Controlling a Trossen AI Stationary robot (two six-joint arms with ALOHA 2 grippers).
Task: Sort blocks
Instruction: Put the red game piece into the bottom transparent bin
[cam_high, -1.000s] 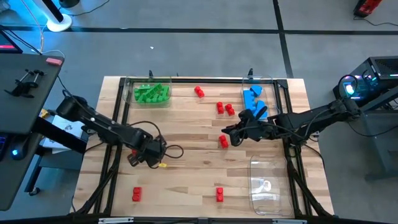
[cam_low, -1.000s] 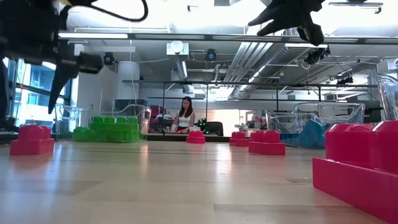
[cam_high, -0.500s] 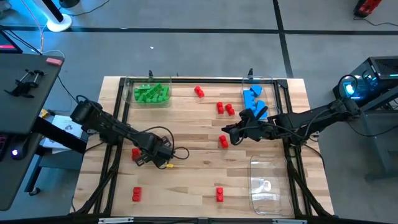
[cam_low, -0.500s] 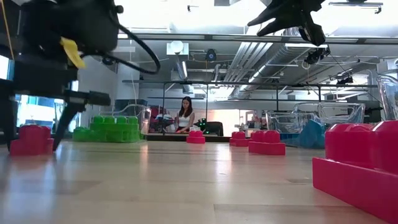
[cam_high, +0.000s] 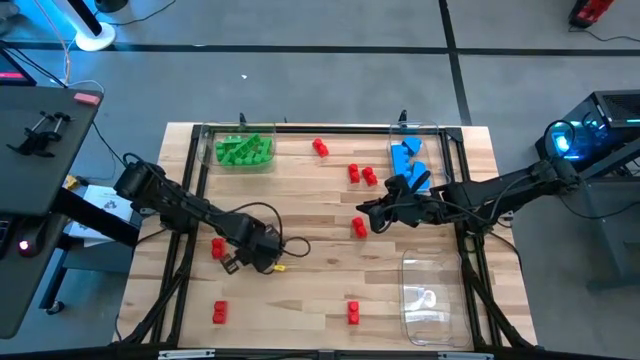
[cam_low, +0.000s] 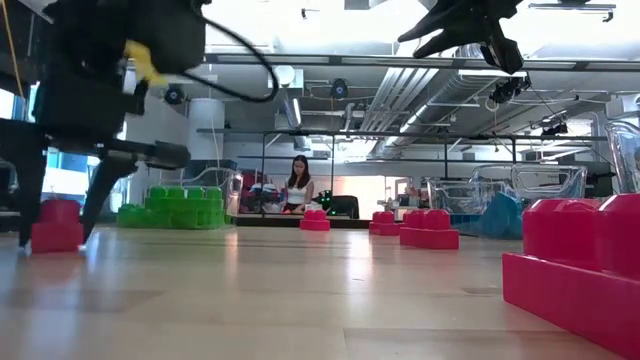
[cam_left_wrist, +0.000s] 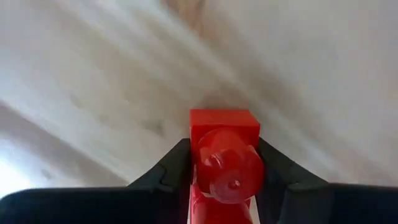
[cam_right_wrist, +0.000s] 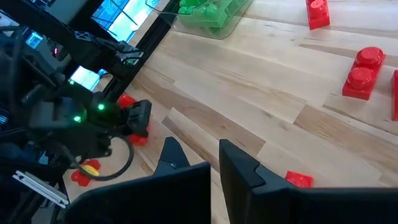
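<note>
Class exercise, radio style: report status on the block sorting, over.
Left gripper closed around a red block on the table. Right gripper shut, empty, hovering mid-table. Several red blocks unsorted; nothing blocking.

My two arms were dark, jointed segments. The left arm (cam_high: 180, 208) carried a looping black cable (cam_high: 262, 212) and a small yellow tag (cam_low: 146, 58). My right arm (cam_high: 500, 190) ended in black angular fingers (cam_right_wrist: 239, 163).
</note>
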